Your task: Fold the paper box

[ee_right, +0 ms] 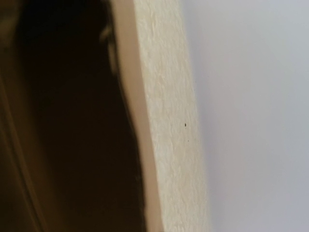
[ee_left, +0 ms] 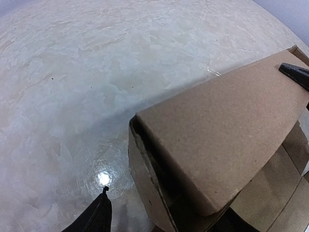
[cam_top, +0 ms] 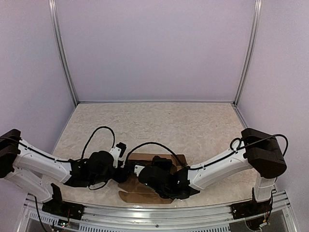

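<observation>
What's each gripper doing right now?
Left gripper: open, paper box alongside, not gripped.
Right gripper: closed; whether it holds anything cannot be told.

Both arms stretch inward and low, wrists nearly meeting at centre. The left hand (cam_top: 124,171) has its fingers apart; the right hand (cam_top: 144,175) is closed tight.

Table (cam_top: 193,121) is surfaced in a pale, marbled beige; a bright spot of glare (ee_left: 103,179) is noted on it. The back wall (cam_top: 154,48) and side walls (cam_top: 24,72) are seen plain, in lilac-white. Metal posts (cam_top: 63,53) are set at the rear corners. A ribbed metal rail (cam_top: 159,211) is fixed along the near edge.
</observation>
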